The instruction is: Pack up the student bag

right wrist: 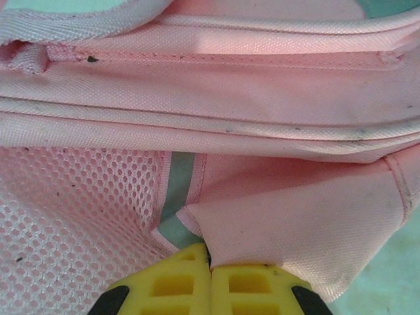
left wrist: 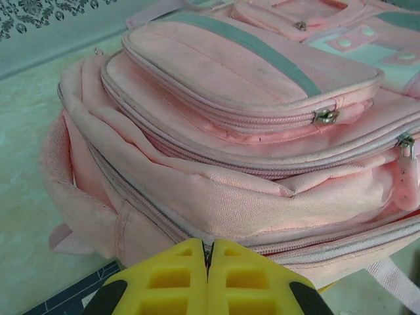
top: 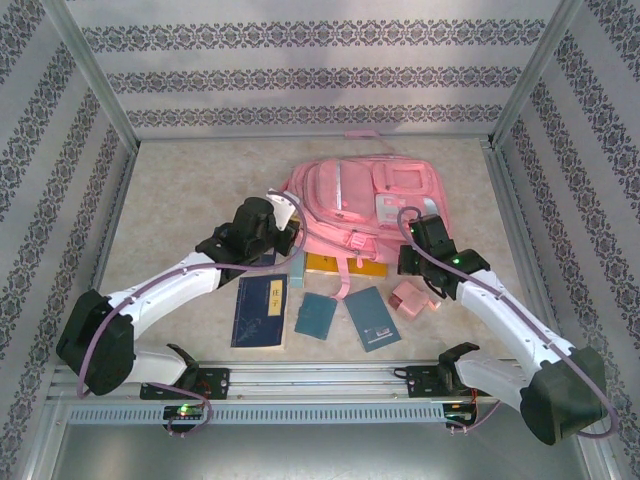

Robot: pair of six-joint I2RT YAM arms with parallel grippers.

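Left wrist view. A: left gripper (left wrist: pixel 209 261) clenched against the student bag (left wrist: pixel 230 197), possibly nipping its zip seam; too close to tell.
B: Right gripper (right wrist: pixel 210 261)?
A: Clamped on a fold of bag fabric. Bag lies flat mid-table (top: pixel 180 190), between both arms.

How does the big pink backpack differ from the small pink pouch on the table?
The backpack is far bigger than the pouch. The backpack lies in the middle toward the back; the pouch sits nearer, to the right. The backpack shows zip pockets, grey strips and straps; the pouch looks plain. Both are pink.
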